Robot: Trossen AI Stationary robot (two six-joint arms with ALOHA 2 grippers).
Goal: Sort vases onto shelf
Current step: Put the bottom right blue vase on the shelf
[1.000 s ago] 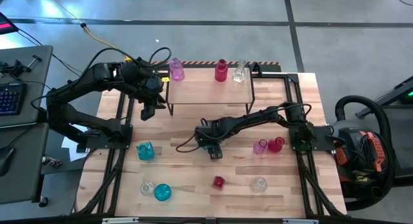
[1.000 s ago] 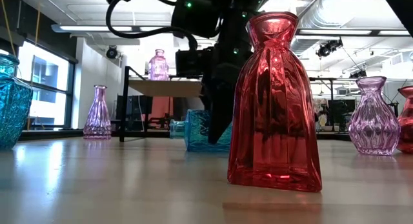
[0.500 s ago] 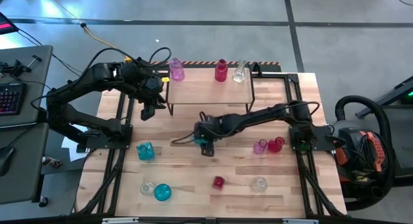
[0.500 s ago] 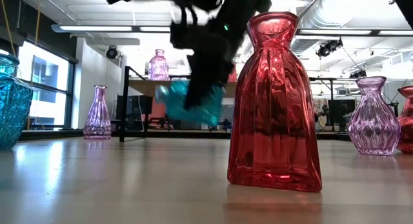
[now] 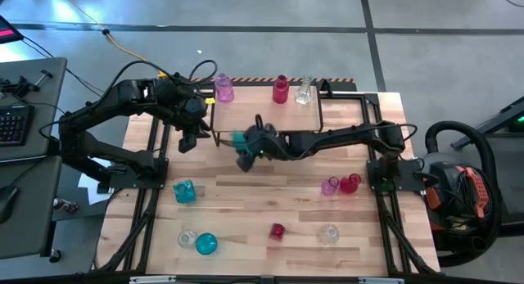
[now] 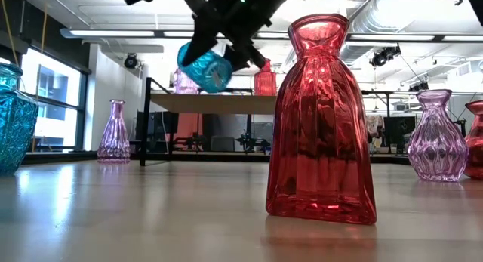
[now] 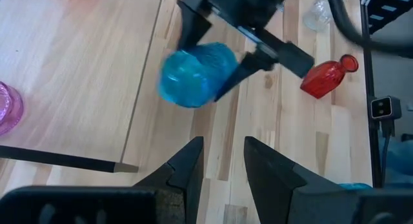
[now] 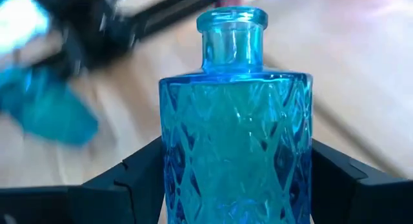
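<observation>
Left gripper (image 5: pixel 185 142) parked just off the shelf's (image 5: pixel 266 116) left end, fingers a little apart, holding nothing. Teal vase (image 5: pixel 241 142) clamped in the right gripper (image 5: pixel 246 145), lifted off the table right at the shelf's front-left edge, tipped over, neck pointing away from the arm. Right arm stretched long across the table, clearly the one to finish this.

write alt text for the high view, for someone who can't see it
Seen from above, the right gripper holds a teal vase lifted at the shelf's front edge, where pink, red and clear vases already stand along the back. The left gripper waits off the shelf's left end, and more vases are scattered over the table.
</observation>
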